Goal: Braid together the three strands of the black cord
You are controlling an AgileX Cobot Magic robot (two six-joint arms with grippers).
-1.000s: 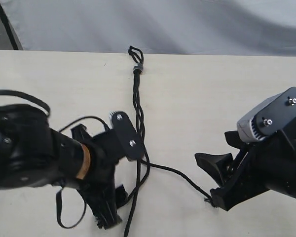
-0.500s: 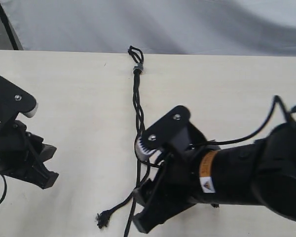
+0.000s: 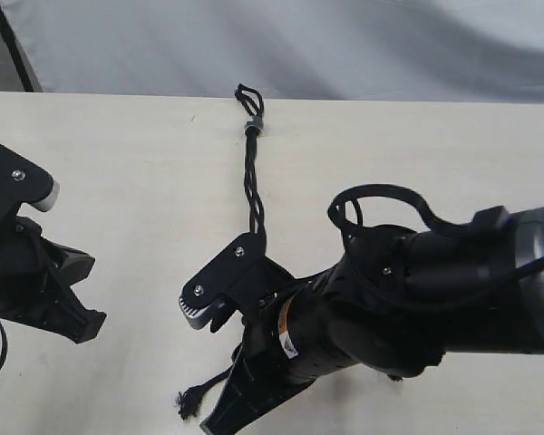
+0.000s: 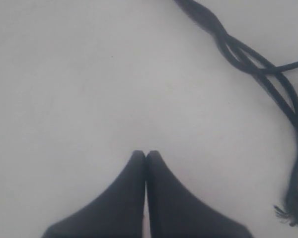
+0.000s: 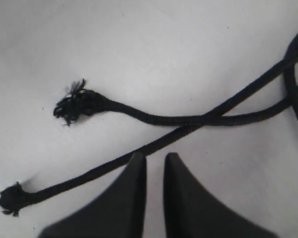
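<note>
Currently, you will see the left gripper [image 4: 146, 154] closed on nothing, the right gripper [image 5: 154, 157] nearly closed with a narrow empty gap beside two strands [image 5: 188, 120], and the black cord [image 3: 252, 181] running down the table [image 3: 118, 163] from the frame's upper centre.

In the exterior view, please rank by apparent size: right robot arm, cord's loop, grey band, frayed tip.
1. Bulky black right robot arm.
2. Small black cord loop and frayed black strand tip, alike.
3. Grey band.
</note>
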